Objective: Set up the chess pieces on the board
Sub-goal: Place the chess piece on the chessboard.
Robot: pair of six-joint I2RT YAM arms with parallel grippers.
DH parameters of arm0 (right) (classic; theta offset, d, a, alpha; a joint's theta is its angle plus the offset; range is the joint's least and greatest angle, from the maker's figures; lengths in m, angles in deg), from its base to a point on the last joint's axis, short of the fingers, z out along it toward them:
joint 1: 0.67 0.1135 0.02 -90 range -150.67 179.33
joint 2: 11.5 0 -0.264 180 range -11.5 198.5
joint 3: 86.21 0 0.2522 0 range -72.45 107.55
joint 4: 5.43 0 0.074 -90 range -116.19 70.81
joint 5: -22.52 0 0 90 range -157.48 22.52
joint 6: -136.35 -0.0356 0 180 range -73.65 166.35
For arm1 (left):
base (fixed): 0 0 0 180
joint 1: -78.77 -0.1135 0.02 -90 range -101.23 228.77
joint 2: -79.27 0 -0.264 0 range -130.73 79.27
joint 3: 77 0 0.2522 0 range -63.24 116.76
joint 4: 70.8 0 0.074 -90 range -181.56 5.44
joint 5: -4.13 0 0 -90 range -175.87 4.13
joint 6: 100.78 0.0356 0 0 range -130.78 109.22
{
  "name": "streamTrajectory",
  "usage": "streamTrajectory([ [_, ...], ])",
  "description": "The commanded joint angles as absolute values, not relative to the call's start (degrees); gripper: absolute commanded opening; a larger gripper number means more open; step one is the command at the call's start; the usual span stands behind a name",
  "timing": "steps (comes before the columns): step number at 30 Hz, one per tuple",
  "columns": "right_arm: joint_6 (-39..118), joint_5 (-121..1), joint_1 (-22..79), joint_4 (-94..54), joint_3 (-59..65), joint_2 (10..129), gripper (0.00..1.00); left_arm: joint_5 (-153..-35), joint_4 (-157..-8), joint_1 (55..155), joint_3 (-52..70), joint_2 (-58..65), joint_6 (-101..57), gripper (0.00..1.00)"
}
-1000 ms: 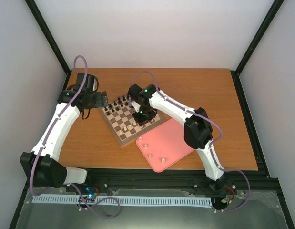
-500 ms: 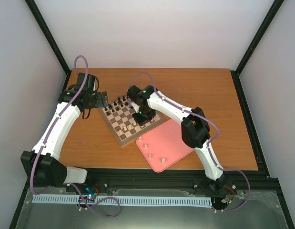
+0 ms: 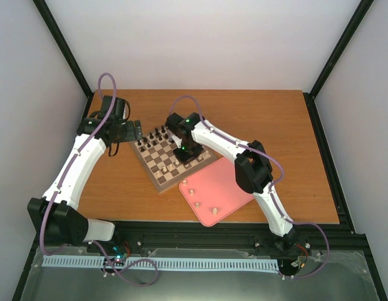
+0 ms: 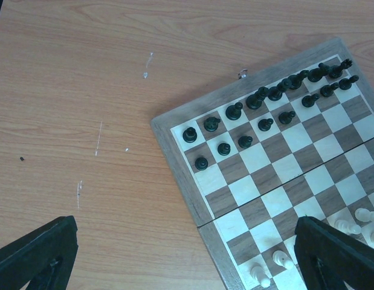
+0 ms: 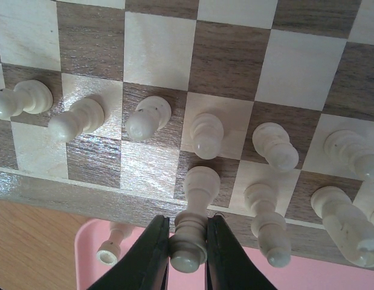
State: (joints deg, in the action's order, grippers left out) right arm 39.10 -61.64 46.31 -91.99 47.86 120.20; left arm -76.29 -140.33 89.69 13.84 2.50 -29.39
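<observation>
Over the 5 o'clock edge of the board [image 3: 148, 172], the right gripper [image 5: 187, 232] was closed almost fully on one pale piece [image 5: 188, 241]. The piece was pinched near its head, with its base toward the squares, and was judged not yet set down. Most of the pale chess pieces [image 5: 147, 118] had been stood on that side. A fairly full row was seen one rank in, while the edge rank beside the held piece looked only partly filled. How many squares stayed vacant could not be told. A few pale pieces were left on the pink tray [image 3: 234, 182], which lay against the board at about 4 o'clock. The dark pieces [image 4: 265, 103] had been ranged in two rows along the opposite edge, at 11 o'clock. The task was therefore judged well past halfway, with the held piece and the tray's remainder to be placed.

The left gripper [image 4: 183, 248] was held wide open and empty above the counter [image 3: 275, 125], just off the board's 10 o'clock corner.

The counter was an orange-brown wood-grain sheet — lightly marked with pale scuffs in the left wrist view. It was enclosed by plain white walls [image 3: 200, 44] and black frame posts [image 3: 335, 53] at the far corners. A black rail at 6 o'clock carried both arm bases.
</observation>
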Motion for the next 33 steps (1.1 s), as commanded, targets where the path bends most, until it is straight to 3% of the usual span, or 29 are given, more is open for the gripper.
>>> streamTrajectory([
  [1,39.8,-62.8,46.3,-92.9,49.6,121.3,0.1,-75.8,-139.7,89.3,15.3,2.1,-29.1,1.0],
  [12,40.2,-62.1,46.2,-93.5,49.3,121.8,0.12,-76.3,-139.7,89.3,15.3,1.8,-29.2,1.0],
  [22,40.2,-62.0,46.2,-93.2,49.3,121.5,0.23,-76.2,-139.7,89.3,15.1,1.9,-29.1,1.0],
  [33,40.7,-60.0,46.2,-92.0,50.0,116.1,0.44,-76.2,-139.6,89.3,15.2,1.8,-29.1,1.0],
])
